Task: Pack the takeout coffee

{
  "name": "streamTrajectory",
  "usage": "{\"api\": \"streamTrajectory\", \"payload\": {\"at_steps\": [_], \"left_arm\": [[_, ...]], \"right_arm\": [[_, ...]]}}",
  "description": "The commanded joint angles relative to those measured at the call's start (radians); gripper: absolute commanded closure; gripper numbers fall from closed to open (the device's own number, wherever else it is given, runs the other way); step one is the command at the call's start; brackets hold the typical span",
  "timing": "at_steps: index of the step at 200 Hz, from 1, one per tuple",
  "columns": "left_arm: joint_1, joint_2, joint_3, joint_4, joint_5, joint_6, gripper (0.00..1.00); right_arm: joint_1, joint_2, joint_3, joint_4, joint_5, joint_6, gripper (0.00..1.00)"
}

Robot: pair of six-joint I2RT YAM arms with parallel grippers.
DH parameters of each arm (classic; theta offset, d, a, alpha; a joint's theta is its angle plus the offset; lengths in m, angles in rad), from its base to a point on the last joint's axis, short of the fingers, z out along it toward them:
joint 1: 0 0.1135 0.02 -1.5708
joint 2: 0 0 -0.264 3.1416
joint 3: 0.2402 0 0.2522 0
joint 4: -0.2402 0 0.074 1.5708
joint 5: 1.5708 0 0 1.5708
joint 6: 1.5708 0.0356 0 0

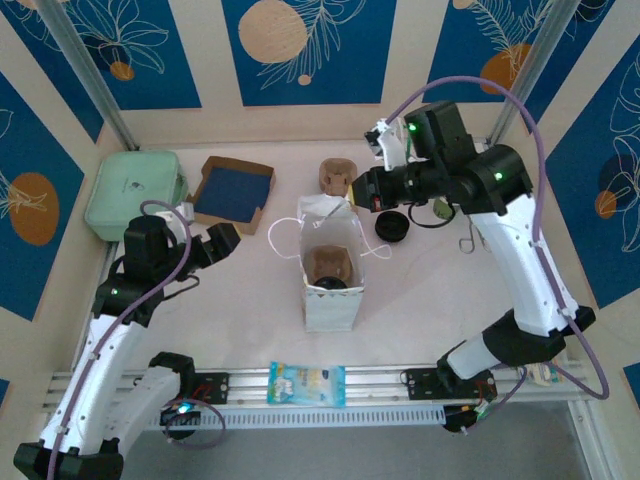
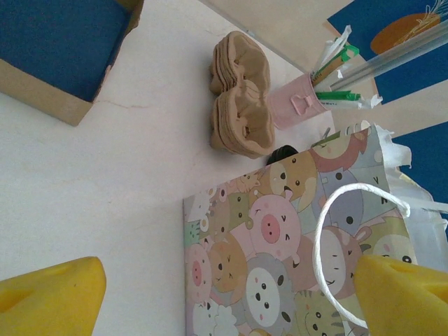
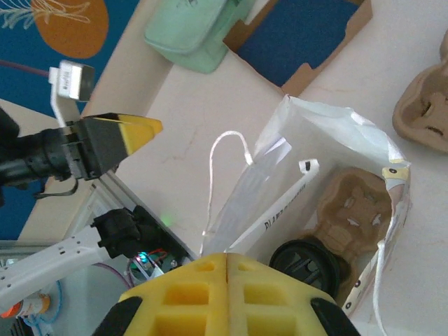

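The takeout coffee [image 3: 304, 262] appears already inside the mid-bench bag [image 1: 330, 305], so little seems left. The left end effector [image 2: 224, 297] gapes empty, and the right end effector [image 3: 227, 273] is pinched shut on a paper-wrapped straw.

No text can be read with certainty. A line of dark capital letters is printed on the white wrapper of the straw held over the bag [image 3: 276, 210], but it is tilted and too small to be made out. Coloured print is seen on the packet [image 1: 307, 384], and a small dark mark on the green case [image 1: 135, 192]; neither can be read.
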Motion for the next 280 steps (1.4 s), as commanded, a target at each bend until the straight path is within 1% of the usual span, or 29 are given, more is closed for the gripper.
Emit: {"api": "streamTrajectory", "payload": {"at_steps": [1, 29, 73, 135, 175, 280], "left_arm": [[0.008, -0.014, -0.011, 0.017, 0.014, 0.004, 0.09], [0.008, -0.012, -0.010, 0.019, 0.014, 0.004, 0.09], [0.009, -0.014, -0.011, 0.016, 0.012, 0.005, 0.09], [0.009, -0.018, -0.010, 0.012, 0.012, 0.006, 0.09], [0.008, -0.023, -0.014, 0.009, 0.009, 0.008, 0.09], [0.009, -0.020, -0.016, 0.015, 0.009, 0.008, 0.09]], "right_arm": [[0.019, 0.023, -0.022, -0.011, 0.008, -0.018, 1.00], [0.029, 0.063, -0.020, -0.032, 0.055, -0.025, 1.00], [0.034, 0.111, -0.021, -0.052, 0.093, -0.030, 1.00], [0.039, 0.182, 0.005, -0.082, 0.090, -0.048, 1.00], [0.051, 0.231, 0.030, -0.121, 0.126, -0.059, 1.00], [0.074, 0.330, 0.074, -0.154, 0.176, -0.069, 1.00]]}}
